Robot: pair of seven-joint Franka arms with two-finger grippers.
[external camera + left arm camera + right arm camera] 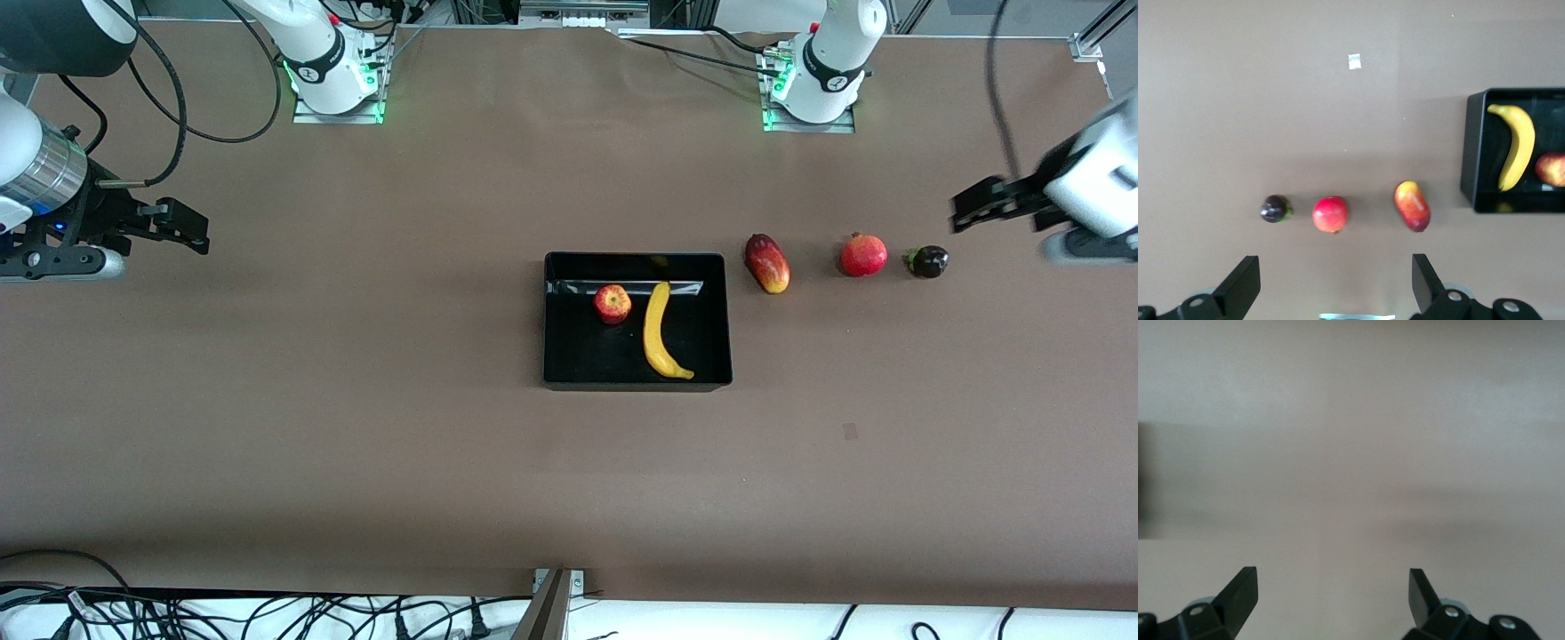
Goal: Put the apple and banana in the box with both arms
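The black box (569, 378) sits mid-table. In it lie the red apple (613, 304) and the yellow banana (660, 332), side by side, the apple toward the right arm's end. My left gripper (969, 212) is open and empty, up over the table at the left arm's end, beside the row of fruits. My right gripper (182, 228) is open and empty, over bare table at the right arm's end. The left wrist view shows the box (1473, 153), banana (1517, 145) and apple (1551, 168). The right wrist view shows only bare table between my open right gripper (1333, 593).
Three fruits lie in a row beside the box toward the left arm's end: a red-yellow mango (767, 263), a red pomegranate (863, 255) and a small dark fruit (927, 261). Cables lie along the table's near edge.
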